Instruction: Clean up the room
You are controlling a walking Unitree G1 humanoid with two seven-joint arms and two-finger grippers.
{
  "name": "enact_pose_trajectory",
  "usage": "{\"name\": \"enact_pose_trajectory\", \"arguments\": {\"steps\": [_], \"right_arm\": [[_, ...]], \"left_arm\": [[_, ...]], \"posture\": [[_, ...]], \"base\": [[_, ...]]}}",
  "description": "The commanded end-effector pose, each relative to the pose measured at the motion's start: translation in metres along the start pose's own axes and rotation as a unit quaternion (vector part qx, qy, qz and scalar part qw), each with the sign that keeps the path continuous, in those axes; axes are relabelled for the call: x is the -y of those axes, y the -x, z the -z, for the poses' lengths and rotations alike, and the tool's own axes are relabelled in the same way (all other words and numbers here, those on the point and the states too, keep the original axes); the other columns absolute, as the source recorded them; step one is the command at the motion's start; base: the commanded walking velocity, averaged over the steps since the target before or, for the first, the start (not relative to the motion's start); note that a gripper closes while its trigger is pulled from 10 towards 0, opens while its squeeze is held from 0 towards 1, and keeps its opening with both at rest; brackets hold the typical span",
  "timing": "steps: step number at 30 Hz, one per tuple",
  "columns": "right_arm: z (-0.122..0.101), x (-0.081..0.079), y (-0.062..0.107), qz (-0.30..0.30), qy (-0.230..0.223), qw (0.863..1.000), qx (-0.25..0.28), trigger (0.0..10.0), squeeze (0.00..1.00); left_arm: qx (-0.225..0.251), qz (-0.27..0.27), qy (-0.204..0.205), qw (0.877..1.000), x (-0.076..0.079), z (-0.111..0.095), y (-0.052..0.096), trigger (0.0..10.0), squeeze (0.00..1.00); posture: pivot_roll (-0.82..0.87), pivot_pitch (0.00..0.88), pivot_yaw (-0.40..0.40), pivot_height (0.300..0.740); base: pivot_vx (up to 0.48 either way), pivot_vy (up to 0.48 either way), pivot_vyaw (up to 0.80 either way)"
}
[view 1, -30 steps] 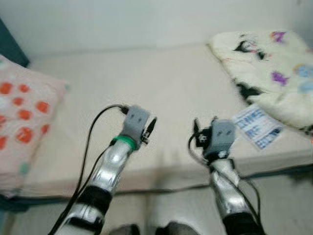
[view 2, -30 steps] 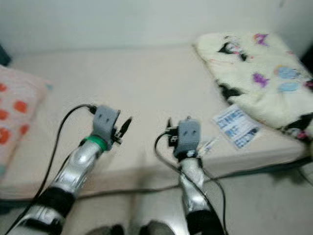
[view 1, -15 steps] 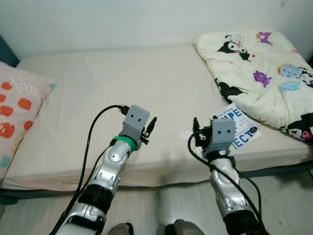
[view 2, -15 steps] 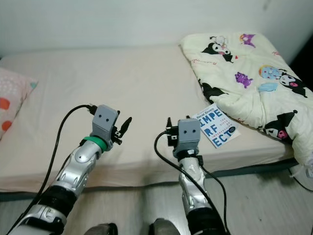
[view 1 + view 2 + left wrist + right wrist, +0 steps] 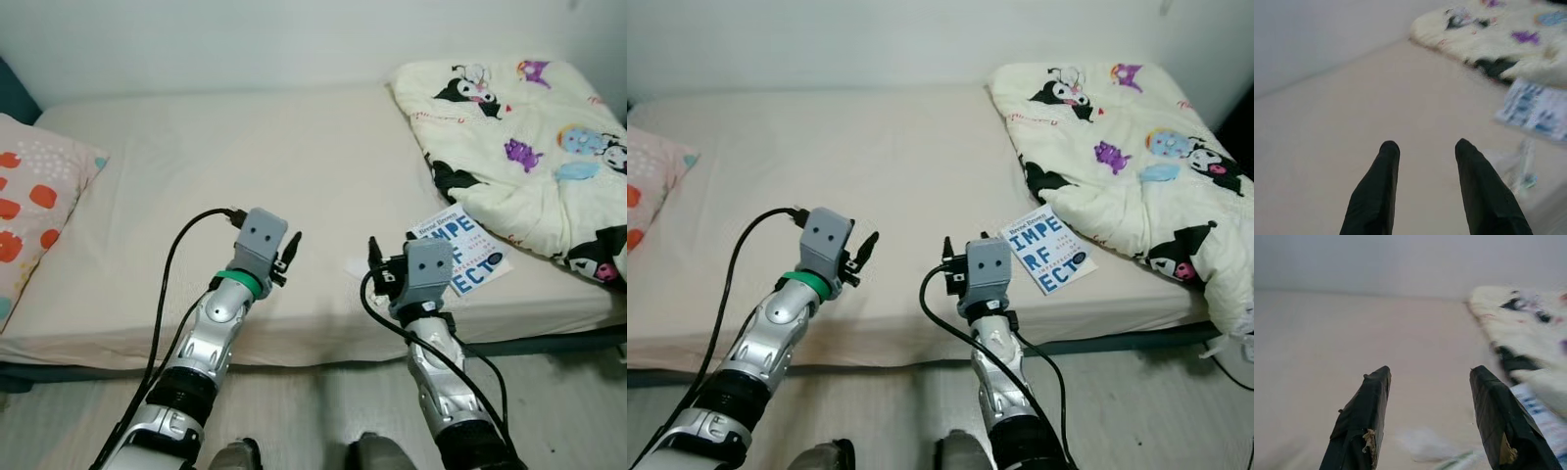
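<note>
Close to the robot, both arms reach out over the front edge of the bed (image 5: 323,176). The left gripper (image 5: 1424,147) has its two black fingers (image 5: 1388,149) spread apart, with nothing between them. The right gripper (image 5: 1427,374) is open and empty too.

A moment ago the whole picture was smeared, and now it is sharp. The view has slid a bit, so the robot has likely turned and is still moving in front of the bed. That looks like a good spot to start tidying.

Just past the right gripper, near the bed's front edge, lies a book (image 5: 460,253) with blue letters. A small see-through wrapper (image 5: 1515,171) lies beside it, though it is too blurry to tell what it is. The book's far corner sits against a crumpled blanket (image 5: 1117,137) with cartoon pictures, bunched on the right side. It hangs over the bed's right side.

On the left sits a pillow (image 5: 34,211) with red spots. Between pillow and blanket the bed is bare, so the arms have plenty of room. Farthest away is the wall (image 5: 872,39).
</note>
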State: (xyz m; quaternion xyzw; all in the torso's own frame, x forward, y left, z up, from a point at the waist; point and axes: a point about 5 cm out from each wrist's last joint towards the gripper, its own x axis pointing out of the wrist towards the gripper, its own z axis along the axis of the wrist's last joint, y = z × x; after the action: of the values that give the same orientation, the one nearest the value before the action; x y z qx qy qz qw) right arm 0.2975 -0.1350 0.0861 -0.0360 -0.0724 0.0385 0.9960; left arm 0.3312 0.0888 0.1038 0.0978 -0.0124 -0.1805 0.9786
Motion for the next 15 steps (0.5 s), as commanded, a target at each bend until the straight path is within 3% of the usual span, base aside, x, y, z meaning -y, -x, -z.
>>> {"name": "enact_pose_trajectory", "arguments": {"steps": [1,6,15], "right_arm": [[0.0,0.0002,-0.0003,0.005,-0.005,1.0,0.0,10.0,0.0],[0.0002,0.0003,0.0,0.005,-0.005,1.0,0.0,10.0,0.0],[-0.0002,-0.0011,0.0003,0.002,-0.01,1.0,0.001,10.0,0.0]], "left_arm": [[-0.009,0.0,-0.009,1.0,-0.0019,0.004,0.0017,10.0,0.0],[-0.011,-0.001,-0.009,1.0,-0.0019,0.0045,0.0016,10.0,0.0],[-0.033,-0.01,0.01,0.999,-0.0029,0.0078,-0.0003,10.0,0.0]], "posture": [[-0.12,0.0,0.097,0.74],[-0.12,0.0,0.097,0.74],[-0.12,0.0,0.098,0.74]], "base": [[0.274,-0.356,0.0],[0.275,-0.34,0.0],[0.0,0.0,0.0]]}}
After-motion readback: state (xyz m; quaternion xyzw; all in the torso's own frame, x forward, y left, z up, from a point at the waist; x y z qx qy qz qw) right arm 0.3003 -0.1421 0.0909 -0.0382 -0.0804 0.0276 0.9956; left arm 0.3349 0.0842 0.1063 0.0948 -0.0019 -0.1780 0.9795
